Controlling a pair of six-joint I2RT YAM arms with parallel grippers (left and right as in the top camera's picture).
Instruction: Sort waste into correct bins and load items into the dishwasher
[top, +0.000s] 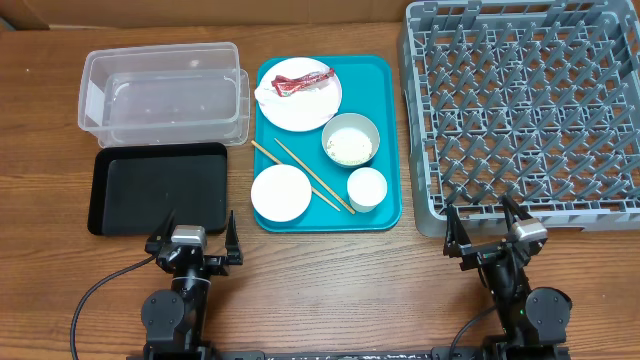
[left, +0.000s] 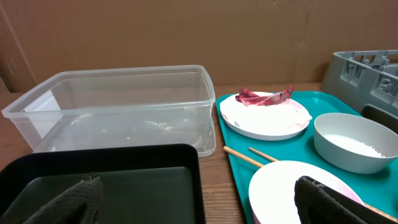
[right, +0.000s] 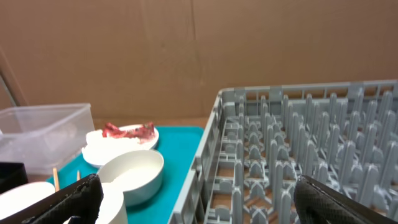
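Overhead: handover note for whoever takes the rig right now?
Grippers: left gripper and right gripper both open, holding nothing.
On the teal tray: plate with red wrapper and napkin, bowl holding rice, second plate, cup, chopsticks.
Done: nothing sorted or loaded.
Left: waste into clear tub and black tray; dishes into dish rack.

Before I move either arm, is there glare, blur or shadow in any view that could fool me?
Overhead: even light, sharp throughout, faint sheen on the clear tub wall and black tray. Left wrist: the left fingers are dark and blurred at the bottom edge; the plate is crisp. Right wrist: the right fingers blurred likewise; the dish rack is sharp, no glare.
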